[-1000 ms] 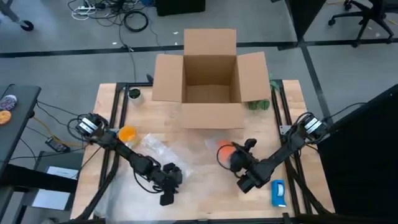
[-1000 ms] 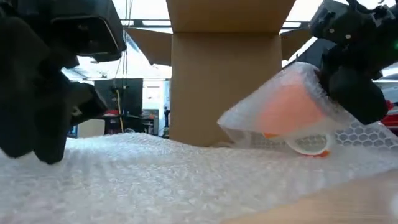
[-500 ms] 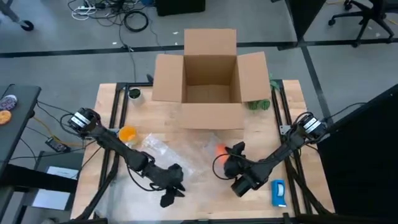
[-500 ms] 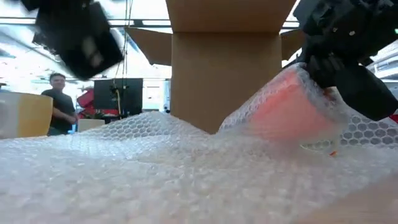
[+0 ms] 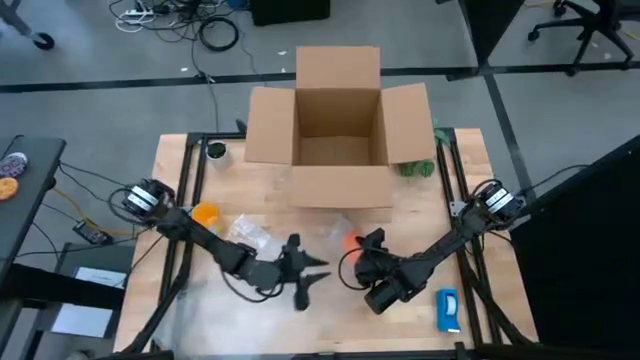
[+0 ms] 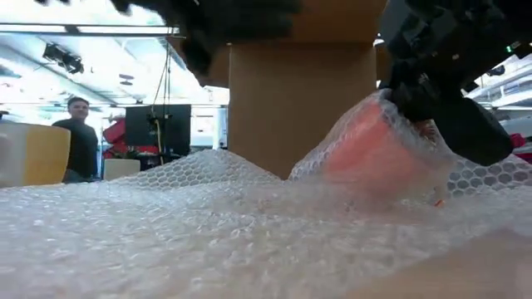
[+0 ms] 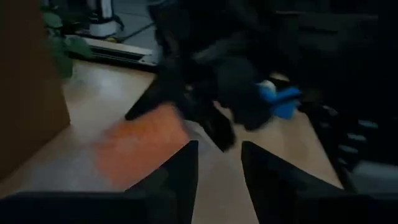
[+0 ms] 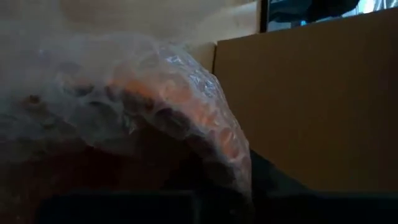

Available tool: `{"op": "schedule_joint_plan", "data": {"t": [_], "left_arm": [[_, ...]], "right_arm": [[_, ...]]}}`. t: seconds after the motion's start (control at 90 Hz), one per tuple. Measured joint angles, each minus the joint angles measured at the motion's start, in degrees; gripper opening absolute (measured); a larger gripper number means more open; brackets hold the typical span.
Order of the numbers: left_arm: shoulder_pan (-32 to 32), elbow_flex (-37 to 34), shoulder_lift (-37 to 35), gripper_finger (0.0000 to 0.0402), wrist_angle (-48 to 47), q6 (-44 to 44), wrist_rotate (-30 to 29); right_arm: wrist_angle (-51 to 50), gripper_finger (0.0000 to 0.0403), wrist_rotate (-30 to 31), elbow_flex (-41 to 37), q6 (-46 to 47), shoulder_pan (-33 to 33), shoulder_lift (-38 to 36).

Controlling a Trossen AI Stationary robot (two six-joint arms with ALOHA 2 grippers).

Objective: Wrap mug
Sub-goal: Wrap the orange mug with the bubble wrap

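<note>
The mug [image 6: 374, 145] lies tilted on the table right of centre, just in front of the cardboard box [image 5: 337, 120], already draped in bubble wrap [image 6: 191, 216]. The right gripper [image 5: 362, 262] presses on it through the wrap; how wide its fingers stand I cannot tell. The left gripper [image 5: 303, 272], fingers parted and empty, hovers over the sheet just left of the mug.

The likeliest failure is the loose wrap springing back off the mug if the right gripper lets up before the fold is tucked. The rounded mug could also roll under the slick film, toward the box wall. With both grippers so near each other, a reach by the left risks knocking the right arm or snagging the sheet.

Free table lies mostly to the left and near side, under the spread wrap. A flat blue object [image 5: 447, 309] sits by the near right edge, and an orange item [image 5: 204, 214] lies far left.
</note>
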Motion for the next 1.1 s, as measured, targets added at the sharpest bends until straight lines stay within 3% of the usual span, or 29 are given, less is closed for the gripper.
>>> {"op": "schedule_joint_plan", "data": {"t": [0.178,0.433,0.556,1.1], "left_arm": [[6.7,0.0,8.6,0.0108,12.2,-1.1,0.6],[12.1,1.6,16.5,0.0108,21.5,-6.0,4.6],[13.3,4.9,17.3,0.0108,19.7,-6.0,8.7],[13.0,7.8,16.9,0.0108,6.0,-3.2,9.2]], "right_arm": [[2.0,0.0059,-0.6,0.0,-2.6,-0.2,0.1],[2.7,0.0099,-1.4,0.0,-5.1,-0.2,0.1],[3.2,0.0123,-3.2,0.0,-5.8,-0.2,0.1],[1.4,0.0215,-7.7,4.2,-10.6,1.6,0.1]]}}
